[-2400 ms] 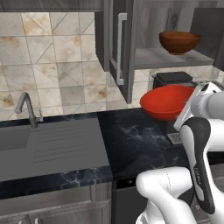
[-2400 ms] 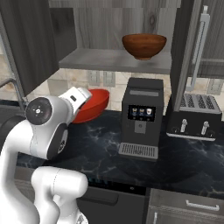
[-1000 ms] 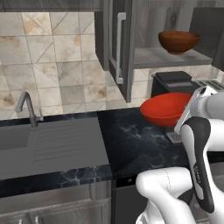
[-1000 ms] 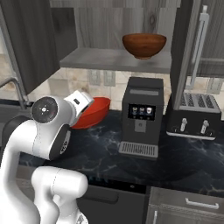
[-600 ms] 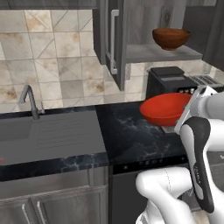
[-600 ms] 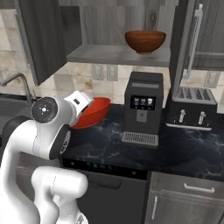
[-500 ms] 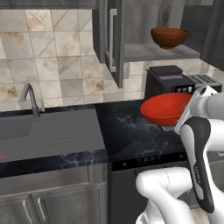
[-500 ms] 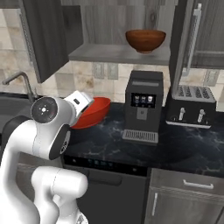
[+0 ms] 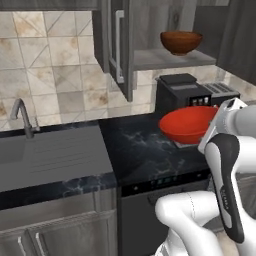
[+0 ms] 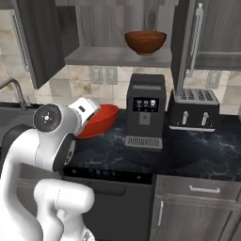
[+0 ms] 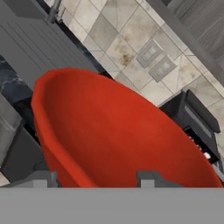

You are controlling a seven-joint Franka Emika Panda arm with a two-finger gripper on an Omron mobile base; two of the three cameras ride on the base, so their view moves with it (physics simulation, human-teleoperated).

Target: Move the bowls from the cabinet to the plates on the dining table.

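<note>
A wide glossy red bowl [image 9: 187, 125] hangs tilted above the black counter, with my gripper [image 11: 94, 179] shut on its near rim. The hand view looks into the red bowl [image 11: 113, 131], one fingertip at each side of the rim. From the right base view, the red bowl [image 10: 99, 120] juts out past my white hand. The dark brown bowl [image 9: 181, 42] [image 10: 145, 42] stands upright on the shelf of the open cabinet [image 9: 120, 45]. The plates and the dining table are out of view.
A black coffee machine [image 10: 146, 110] and a toaster [image 10: 193, 110] stand on the counter [image 9: 135, 150] under the cabinet shelf. To the left lie a grey sink [image 9: 45, 155] and its faucet [image 9: 22, 117]. Grey base cabinets and a dishwasher front sit below.
The whole picture has shifted: the base has drawn back and sideways, so more of the lower cabinet fronts show. The red bowl stays in my gripper at about the same height.
</note>
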